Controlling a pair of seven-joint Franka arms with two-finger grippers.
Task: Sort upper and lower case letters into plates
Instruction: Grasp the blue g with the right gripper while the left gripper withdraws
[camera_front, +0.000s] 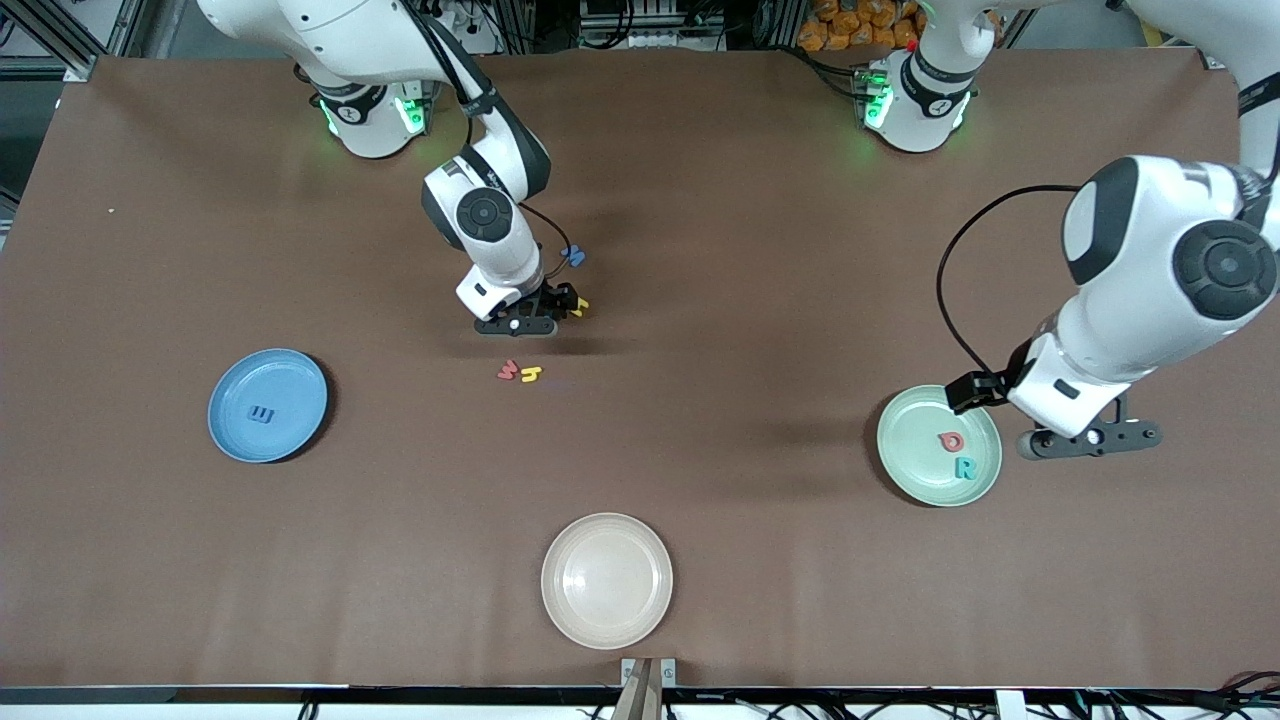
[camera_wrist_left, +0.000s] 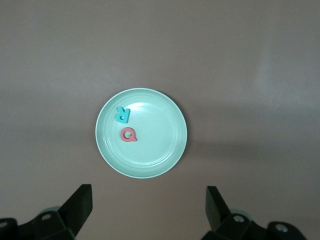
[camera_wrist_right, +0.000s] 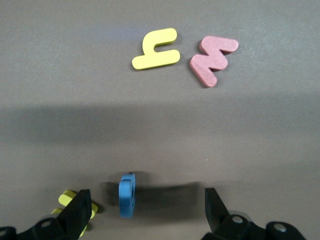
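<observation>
You see matt foam-like letters, a yellow h (camera_wrist_right: 156, 49) and red one (camera_wrist_right: 213, 60), on smooth matt brown tablecloth (camera_front: 760, 300).

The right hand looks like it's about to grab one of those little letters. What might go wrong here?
1. The right hand hangs open over a blue letter standing on edge, with a yellow letter right beside one finger; closing could nudge or catch the wrong one.
2. A letter standing on edge may tip or slip out as the fingers close.
3. The yellow h and red letter lie nearly touching, so picking one later could push the other.
</observation>
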